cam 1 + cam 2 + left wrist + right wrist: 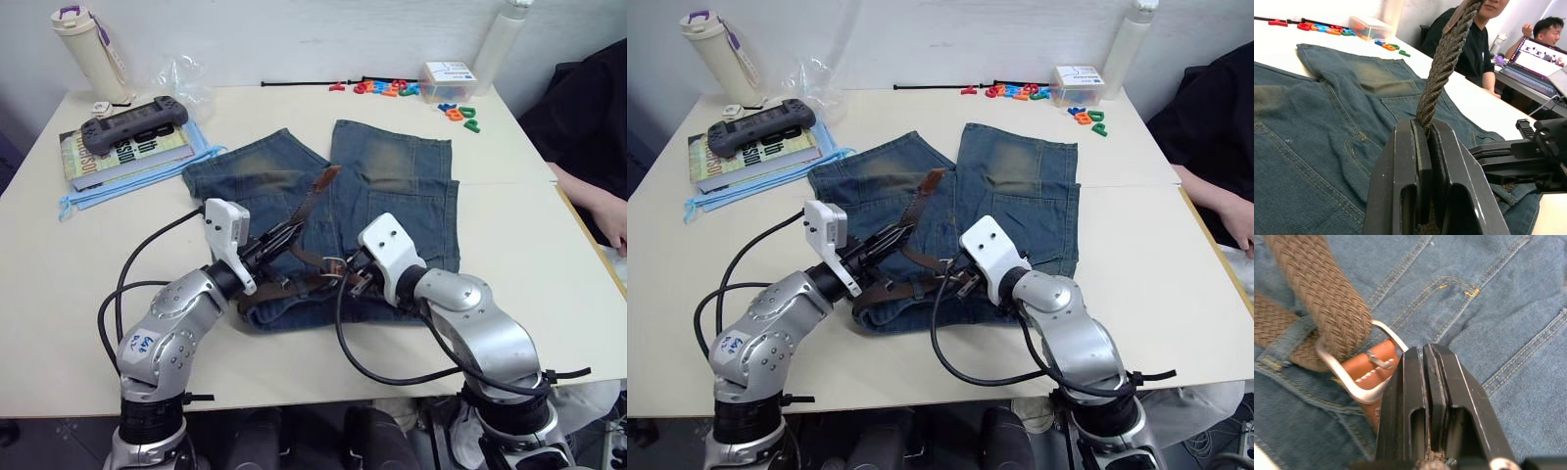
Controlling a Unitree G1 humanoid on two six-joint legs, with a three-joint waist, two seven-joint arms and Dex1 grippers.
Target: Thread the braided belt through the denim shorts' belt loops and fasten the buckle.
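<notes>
Across the pale worktop (509,245) lie the denim shorts (392,196). We are fastening: left hand (1425,147) clenches the braided belt (1444,63), right hand (1425,372) pinches the buckle (1359,377) tab; seating the prong comes next.

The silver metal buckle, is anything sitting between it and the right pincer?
Nothing visible. The right pincer sits shut right at the silver metal frame buckle, apparently on its tan leather tab, with the brown braided belt already through the frame.
</notes>
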